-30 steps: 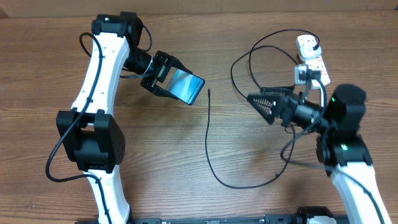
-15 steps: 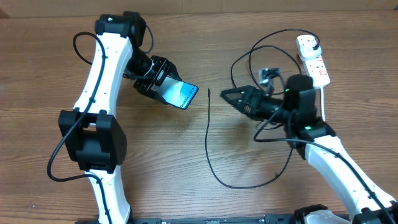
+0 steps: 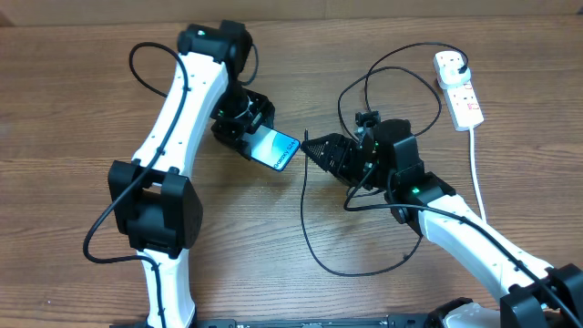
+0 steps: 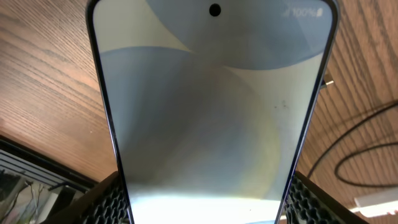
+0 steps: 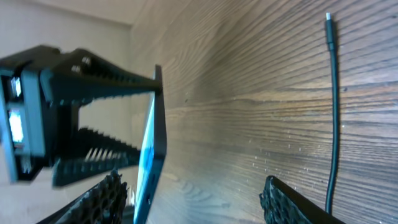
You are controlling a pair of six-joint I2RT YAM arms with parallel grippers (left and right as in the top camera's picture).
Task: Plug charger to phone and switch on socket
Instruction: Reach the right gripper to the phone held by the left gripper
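Left jaws pinch the phone; right jaws, spread and empty, sit nearest the charger, tip just outside them.

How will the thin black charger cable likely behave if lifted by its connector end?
Probably floppy: the charger cable lies in loose curves and loops on the table, so the rest should trail and drag. Likely light, being so thin. Its small connector tip may slip or swivel in a grip.
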